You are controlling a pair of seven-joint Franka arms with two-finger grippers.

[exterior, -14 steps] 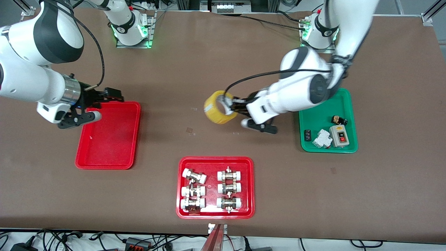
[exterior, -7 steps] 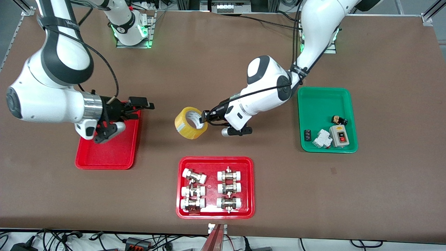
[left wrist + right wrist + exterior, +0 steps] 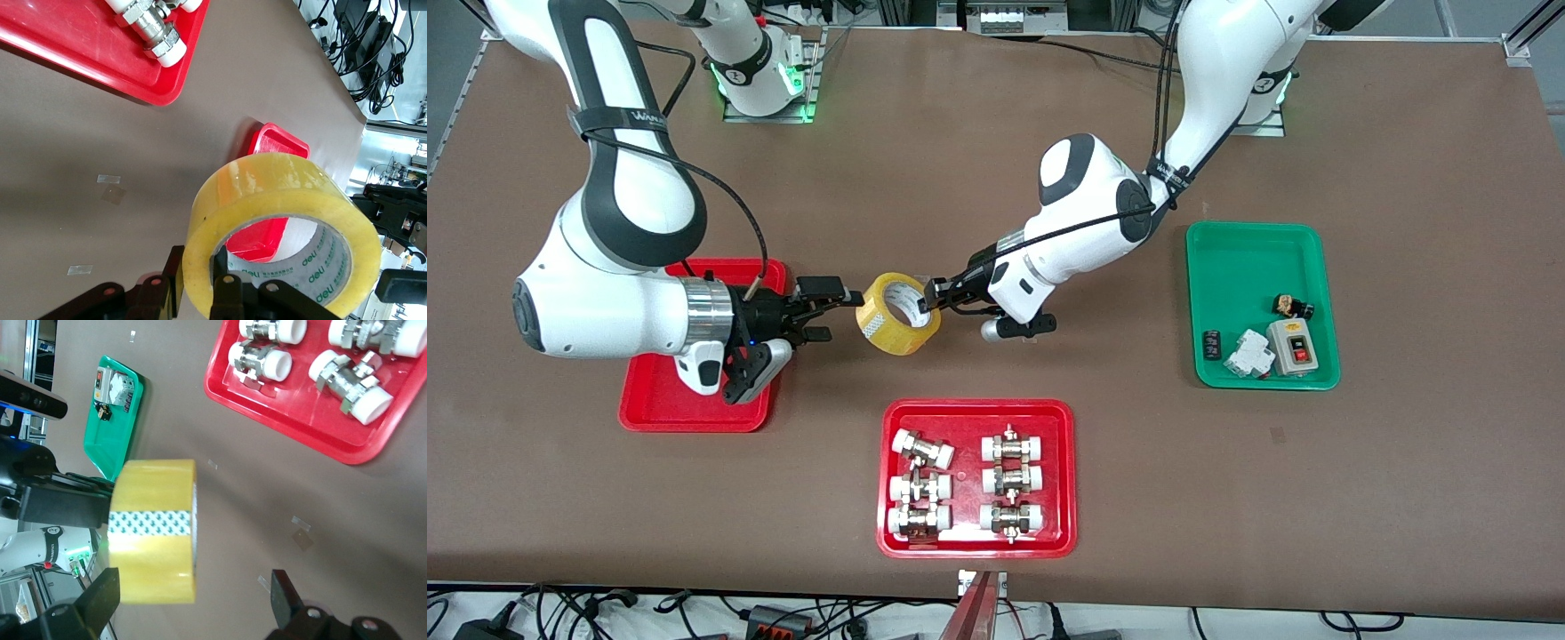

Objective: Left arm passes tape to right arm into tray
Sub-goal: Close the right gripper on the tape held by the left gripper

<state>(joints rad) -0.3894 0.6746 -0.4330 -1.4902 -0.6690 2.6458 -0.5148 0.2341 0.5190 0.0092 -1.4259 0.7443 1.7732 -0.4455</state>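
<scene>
The tape (image 3: 898,313) is held above the brown desk (image 3: 996,178), clamped through its hole by the left claw (image 3: 932,297). The right claw (image 3: 831,311) is spread apart beside it, near the tray (image 3: 649,409). The roll is judged light, stiff and glossy-slick; its band is best pinched across the wall. Cables are seen along the desk's edge.

We see a broad brown table (image 3: 996,133) filling nearly the whole front view. At twelve o'clock two metal base plates (image 3: 769,84) glow green along its edge. At six o'clock a tangle of black cables (image 3: 605,609) lies on pale floor. Aluminium frame rails (image 3: 1525,36) cross the corners at two o'clock.
</scene>
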